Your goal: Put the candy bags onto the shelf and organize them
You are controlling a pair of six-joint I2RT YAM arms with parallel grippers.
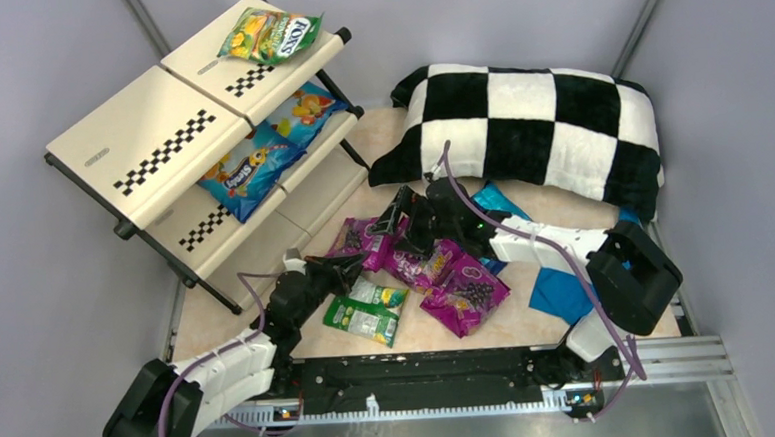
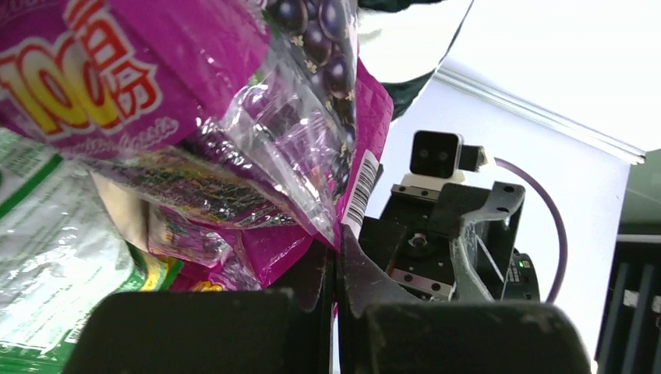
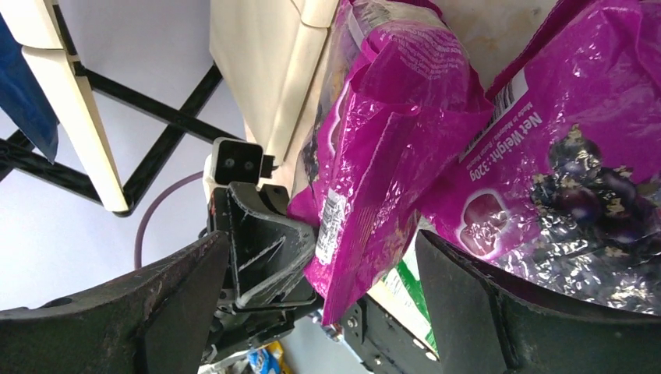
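Nearest me, the left gripper (image 1: 349, 268) has its jaws pinched tight on the barcode edge of a magenta bag (image 1: 362, 238); the left wrist view shows the crinkled film running straight into the slit between the fingers. Just beside it the green-white bag (image 1: 369, 315) lies flat on the table (image 1: 519, 324), glossy and wrinkled, not yet shelved. A little further in, the second magenta bag (image 1: 423, 267) and the third magenta bag (image 1: 468, 294) overlap in a loose heap of shiny foil printed with dark grapes, puffy in the middle and flat at the seams. The right gripper (image 1: 406, 221) hangs over that heap with jaws wide, and its own camera shows the pinched bag standing between its fingers, gripped by neither. Off to the right a matte blue cloth (image 1: 560, 295) lies flat. Behind the right arm sits a blue patch (image 1: 503, 200), and I cannot tell whether it is a bag or cloth. Further back, the shelf (image 1: 139, 141), hard cream slats with checkered strips on a black tube frame, holds 2 blue bags (image 1: 251, 173) on the middle tier and the FOX'S bag (image 1: 272, 34) on top. By my count that makes 3 up and 4 down, so I judge us under halfway. Farthest back slumps the plush checkered pillow (image 1: 529, 121).
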